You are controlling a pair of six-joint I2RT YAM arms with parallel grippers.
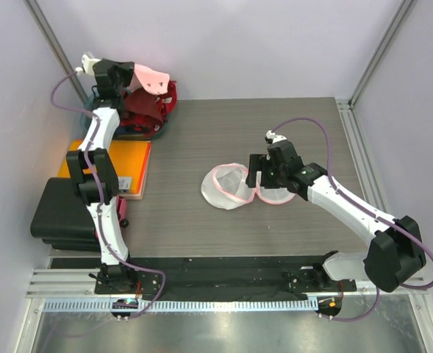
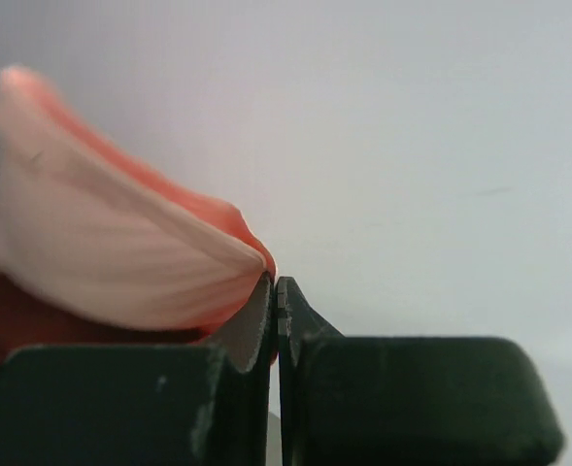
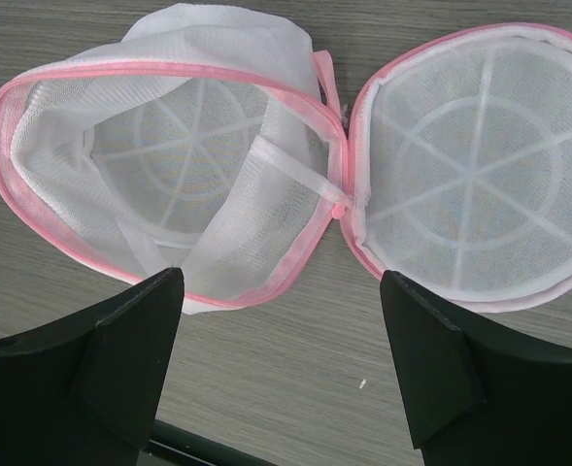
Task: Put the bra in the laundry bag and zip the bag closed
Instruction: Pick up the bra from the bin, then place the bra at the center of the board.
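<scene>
In the top view, a pale pink bra point(image 1: 152, 76) is gripped by the left tool point(image 1: 134, 73) at the far-left corner of the grey wood-grain desk point(image 1: 201, 132), above a heap of dark red clothing point(image 1: 156, 104). A small rounded white mesh laundry bag with pink zip trim point(image 1: 227, 187) is seen lying unzipped near the middle of the desk, its two halves spread side by side, and the right tool point(image 1: 254, 170) is held over the join between them. A flat orange board point(image 1: 120, 165) is seen at the left edge. In the left wrist view, the fingers point(image 2: 252, 330) are pressed together on an edge of the bra point(image 2: 120, 262), and red cloth point(image 2: 4, 320) is blurred at the lower left. In the right wrist view, the right tool point(image 3: 281, 282) is shown with its fingers point(image 3: 120, 359) spread wide apart above the laundry bag point(image 3: 169, 165). White ribbed frames are seen inside both halves of the bag. Whether the bag is touched by the fingers cannot be told.
</scene>
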